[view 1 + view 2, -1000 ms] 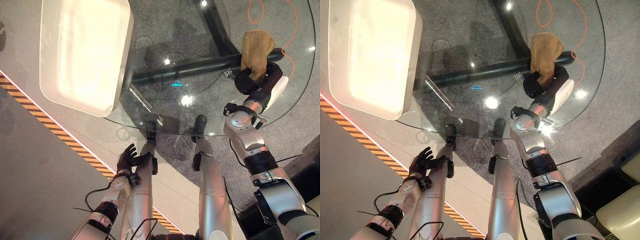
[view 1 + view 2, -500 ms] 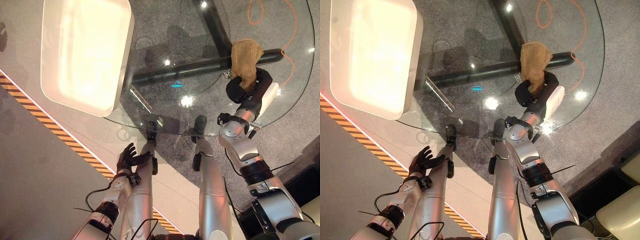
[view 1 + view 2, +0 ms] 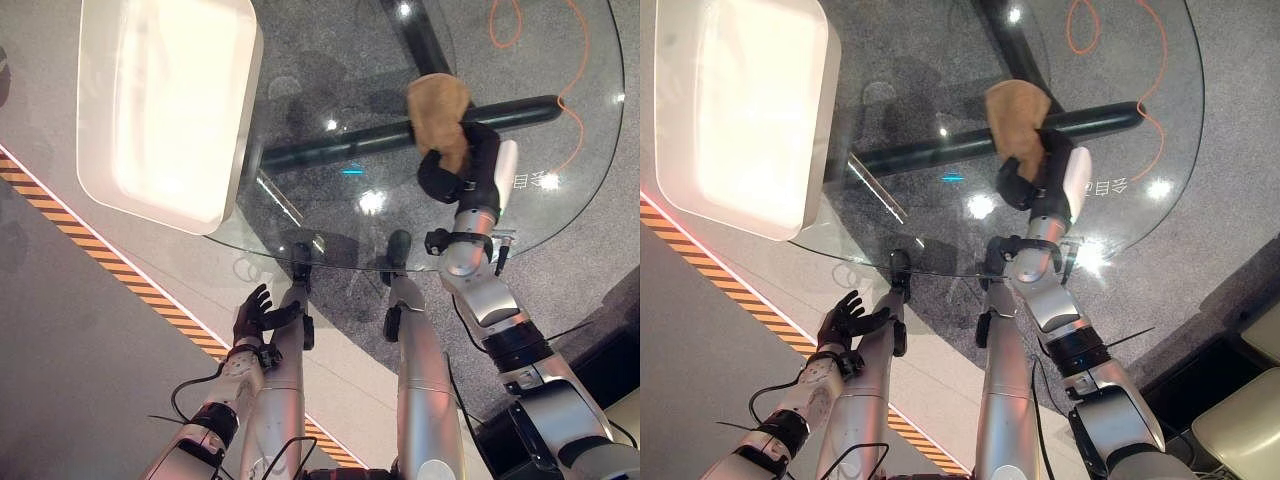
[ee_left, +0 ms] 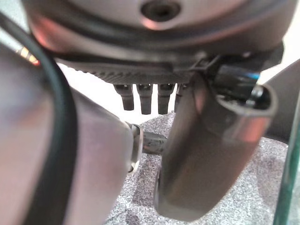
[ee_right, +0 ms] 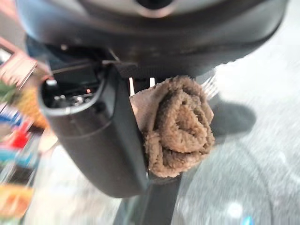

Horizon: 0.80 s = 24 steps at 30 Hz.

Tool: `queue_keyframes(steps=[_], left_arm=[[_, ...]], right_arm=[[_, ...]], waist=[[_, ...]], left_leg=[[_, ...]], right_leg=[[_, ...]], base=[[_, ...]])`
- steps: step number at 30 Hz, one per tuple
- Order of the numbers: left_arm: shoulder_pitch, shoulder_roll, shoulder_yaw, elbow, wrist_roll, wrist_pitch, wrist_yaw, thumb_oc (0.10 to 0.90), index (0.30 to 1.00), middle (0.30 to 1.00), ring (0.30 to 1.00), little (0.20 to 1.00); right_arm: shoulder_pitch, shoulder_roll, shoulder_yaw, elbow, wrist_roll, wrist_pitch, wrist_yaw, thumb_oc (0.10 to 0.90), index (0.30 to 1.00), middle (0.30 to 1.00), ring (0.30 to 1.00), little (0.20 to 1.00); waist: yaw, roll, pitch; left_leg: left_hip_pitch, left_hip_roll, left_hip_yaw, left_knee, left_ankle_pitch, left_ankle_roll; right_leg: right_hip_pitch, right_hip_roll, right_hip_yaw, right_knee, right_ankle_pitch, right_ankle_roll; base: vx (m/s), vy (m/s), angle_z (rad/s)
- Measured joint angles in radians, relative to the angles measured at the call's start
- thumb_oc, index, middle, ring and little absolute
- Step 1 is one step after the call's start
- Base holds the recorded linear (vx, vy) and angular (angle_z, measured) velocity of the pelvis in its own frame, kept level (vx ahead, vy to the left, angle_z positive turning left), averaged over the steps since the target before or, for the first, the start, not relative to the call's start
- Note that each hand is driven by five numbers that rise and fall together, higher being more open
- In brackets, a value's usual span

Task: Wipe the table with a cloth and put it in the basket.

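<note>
Right hand (image 3: 455, 178) and brown cloth (image 3: 440, 108) have shifted leftward across the glass table (image 3: 330, 215); fingers clamp the bunched cloth. Left hand (image 3: 255, 315) hangs low, fingers spread.

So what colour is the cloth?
Tan-brown cloth, clearest in the right wrist view, held by the right robot hand.

Left arm (image 3: 205, 435), 7 o'clock: silver-grey shells, with a black band at the forearm joint.
Left hand (image 3: 262, 312), 7 o'clock: dark, with slim fingers; the thumb (image 4: 211, 154) is a glossy dark casing with a rounded tip.
Right arm (image 3: 490, 300), 4 o'clock: silver-grey rounded segments, with a black ribbed collar (image 3: 520, 350) at mid-forearm.
Right hand (image 3: 465, 175), 2 o'clock: black, with a white oblong cover (image 3: 507, 165) along one side.
</note>
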Motion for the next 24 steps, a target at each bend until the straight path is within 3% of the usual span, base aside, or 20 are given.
queue_keyframes(steps=[7,12,24], left_arm=[[-0.015,-0.023,-0.005,-0.011,0.0,0.004,0.0,0.8,0.9,0.9,0.9,0.9],[-0.026,-0.03,-0.019,-0.013,0.0,0.007,0.0,0.8,0.9,0.9,0.9,0.9],[-0.029,-0.023,-0.037,-0.013,-0.001,0.017,0.001,0.8,0.9,0.9,0.9,0.9]], right_arm=[[-0.064,0.018,0.145,0.005,-0.021,0.0,0.113,0.1,0.3,0.3,0.3,0.2],[-0.063,0.041,0.185,0.017,-0.02,0.007,0.152,0.1,0.3,0.3,0.3,0.2],[-0.067,0.038,0.232,0.029,-0.022,0.011,0.265,0.1,0.3,0.3,0.3,0.2]], waist=[[0.031,0.024,0.002],[0.055,0.025,0.002],[0.052,0.024,0.002]], left_leg=[[-0.014,0.001,-0.01,-0.001,0.006,-0.01],[-0.015,-0.002,-0.032,0.0,0.01,-0.016],[-0.015,-0.011,-0.035,0.003,0.015,-0.013]], right_leg=[[-0.022,-0.002,-0.01,0.031,-0.015,-0.008],[-0.021,-0.009,-0.032,0.054,-0.031,-0.015],[-0.023,-0.019,-0.034,0.071,-0.037,-0.013]], base=[[0.0,-0.003,0.04],[0.0,0.002,0.11],[0.0,0.001,0.01]])
